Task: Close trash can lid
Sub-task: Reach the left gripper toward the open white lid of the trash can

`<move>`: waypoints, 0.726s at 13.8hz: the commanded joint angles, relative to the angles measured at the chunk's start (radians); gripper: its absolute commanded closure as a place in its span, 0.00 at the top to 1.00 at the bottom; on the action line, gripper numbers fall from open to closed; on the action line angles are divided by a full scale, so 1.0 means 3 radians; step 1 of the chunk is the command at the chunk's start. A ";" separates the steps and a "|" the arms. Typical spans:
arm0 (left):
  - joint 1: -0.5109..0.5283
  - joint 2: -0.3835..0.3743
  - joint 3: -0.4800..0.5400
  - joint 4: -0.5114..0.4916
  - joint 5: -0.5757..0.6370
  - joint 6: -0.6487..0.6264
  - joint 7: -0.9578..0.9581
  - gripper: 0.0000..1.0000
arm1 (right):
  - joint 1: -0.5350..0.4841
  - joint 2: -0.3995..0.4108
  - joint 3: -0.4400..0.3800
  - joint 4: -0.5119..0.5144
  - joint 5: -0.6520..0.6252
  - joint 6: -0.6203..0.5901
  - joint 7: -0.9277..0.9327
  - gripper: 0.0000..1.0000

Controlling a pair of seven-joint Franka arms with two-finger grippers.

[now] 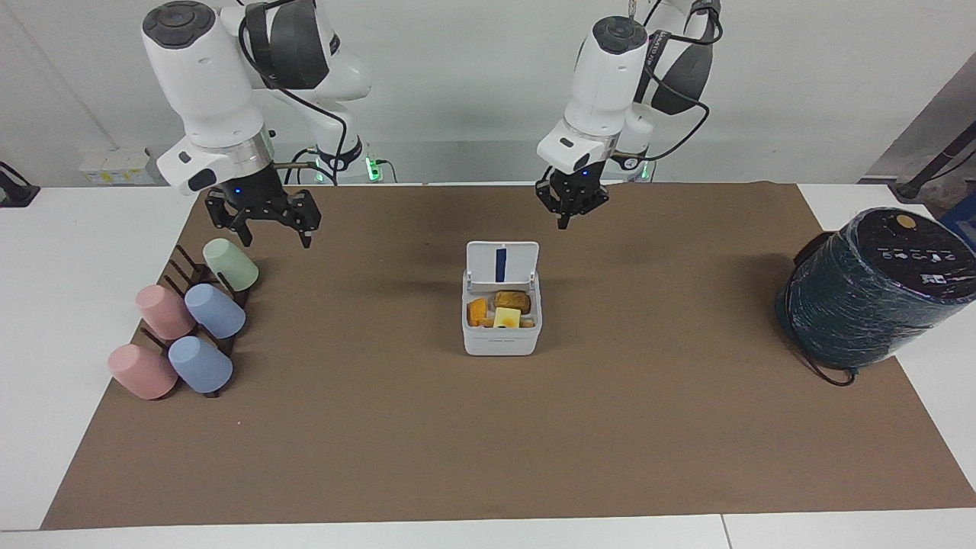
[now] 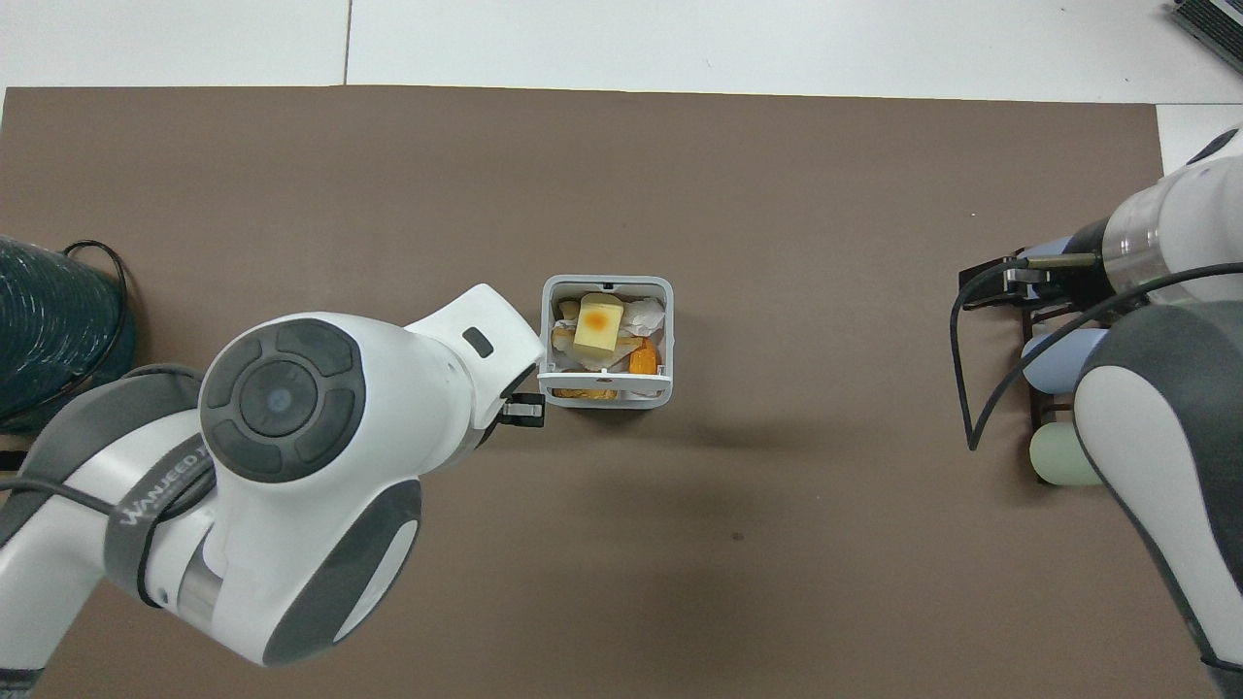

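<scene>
White lid (image 1: 502, 264) stands upright above the trash can (image 1: 501, 324); my left gripper (image 1: 572, 206), apparently shut and empty, should push its back. Right gripper (image 1: 263, 216) waits, spread, empty.

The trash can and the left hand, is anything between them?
Nothing: in the facing view only bare brown mat separates the left hand, up in the air, from the trash can and its raised lid.

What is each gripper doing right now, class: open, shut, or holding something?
Left gripper: empty, up in the air near the raised lid; open or shut cannot be told.
Right gripper: open, empty, waiting above the cups.
</scene>
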 commanded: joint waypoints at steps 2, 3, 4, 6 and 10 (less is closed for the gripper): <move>-0.0242 0.0069 0.0049 -0.0297 -0.0037 0.0795 -0.0310 0.00 | -0.0042 -0.0030 0.0011 -0.0017 0.0078 -0.0036 -0.0084 1.00; -0.0242 0.0111 0.0049 -0.0297 -0.0037 0.0883 -0.0315 0.00 | -0.0042 -0.0030 0.0011 -0.0011 0.0078 -0.0036 -0.0084 1.00; -0.0242 0.0141 0.0049 -0.0297 -0.0037 0.0950 -0.0310 0.00 | -0.0047 -0.0030 0.0011 -0.0016 0.0078 -0.0036 -0.0084 1.00; -0.0242 0.0218 0.0049 -0.0297 -0.0037 0.1159 -0.0315 0.00 | -0.0042 -0.0030 0.0011 -0.0016 0.0078 -0.0036 -0.0084 1.00; -0.0217 0.0437 0.0049 -0.0271 -0.0175 0.1731 -0.0310 0.00 | -0.0042 -0.0030 0.0011 -0.0017 0.0078 -0.0036 -0.0084 1.00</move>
